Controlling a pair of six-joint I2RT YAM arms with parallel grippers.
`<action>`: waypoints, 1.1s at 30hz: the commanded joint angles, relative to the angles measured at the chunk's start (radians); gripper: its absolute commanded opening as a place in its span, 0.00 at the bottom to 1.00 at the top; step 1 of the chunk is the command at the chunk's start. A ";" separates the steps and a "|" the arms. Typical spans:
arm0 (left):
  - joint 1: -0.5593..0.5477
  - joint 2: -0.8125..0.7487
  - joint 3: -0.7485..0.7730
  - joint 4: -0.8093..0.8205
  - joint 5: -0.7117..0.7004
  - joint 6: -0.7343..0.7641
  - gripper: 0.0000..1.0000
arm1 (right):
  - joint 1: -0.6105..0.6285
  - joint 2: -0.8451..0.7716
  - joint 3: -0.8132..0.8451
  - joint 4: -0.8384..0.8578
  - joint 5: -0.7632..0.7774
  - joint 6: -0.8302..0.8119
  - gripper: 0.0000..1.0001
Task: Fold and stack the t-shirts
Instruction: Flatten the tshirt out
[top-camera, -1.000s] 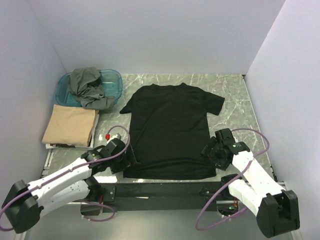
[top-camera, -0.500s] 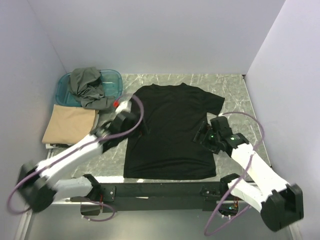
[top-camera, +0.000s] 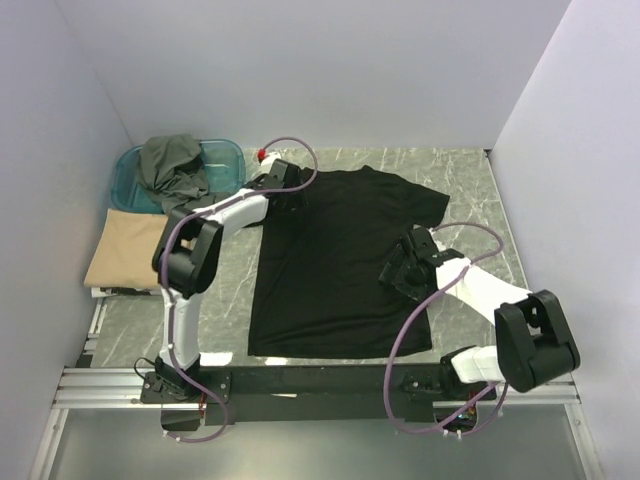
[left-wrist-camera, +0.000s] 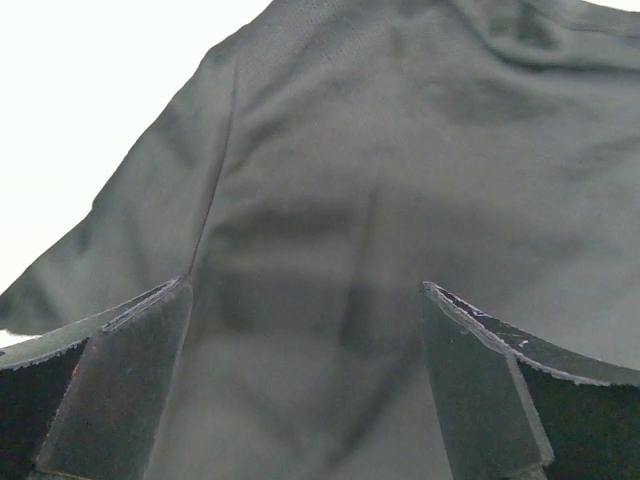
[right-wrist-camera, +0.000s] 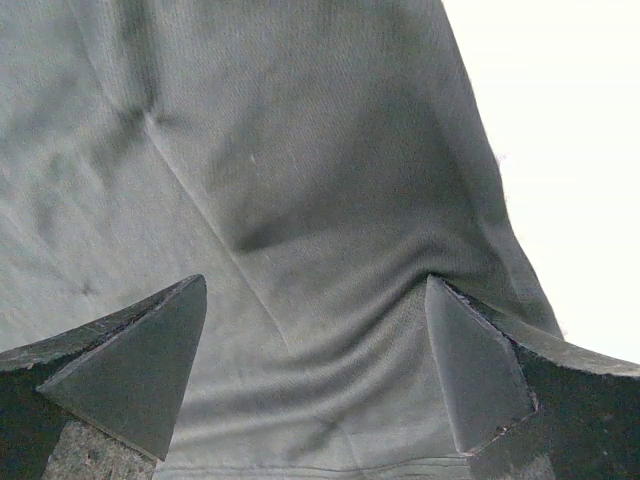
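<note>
The black t-shirt (top-camera: 340, 265) lies spread flat in the middle of the table, collar away from me. My left gripper (top-camera: 293, 190) hovers open over its far left shoulder and sleeve; in the left wrist view the black cloth (left-wrist-camera: 400, 180) fills the space under the spread fingers (left-wrist-camera: 120, 380). Over the shirt's right side, below the sleeve, my right gripper (top-camera: 397, 272) stands open, with wrinkled black cloth (right-wrist-camera: 300, 200) under its fingertips (right-wrist-camera: 470, 370). The tan-beige t-shirt (top-camera: 140, 250) lies folded at the left. A dark grey-olive t-shirt (top-camera: 175, 172) sits crumpled in the tub.
The translucent teal tub (top-camera: 228, 160) stands at the back left corner, against the left wall. Walls close in the table on three sides. Bare marble table (top-camera: 470, 190) shows to the right of the black shirt.
My left arm has swung from the shirt's front left hem up to its far left shoulder. The right gripper has moved from beside the hem inward over the shirt's right side.
</note>
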 joint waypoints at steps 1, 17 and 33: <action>0.023 0.056 0.099 0.010 0.025 0.048 0.99 | -0.025 0.085 0.017 0.047 0.053 0.003 0.96; -0.025 -0.196 -0.451 -0.050 0.229 -0.222 0.99 | -0.319 0.375 0.307 -0.069 0.079 -0.218 0.95; -0.430 -0.756 -0.786 -0.279 0.227 -0.517 0.99 | -0.318 0.676 0.894 -0.235 0.144 -0.417 0.91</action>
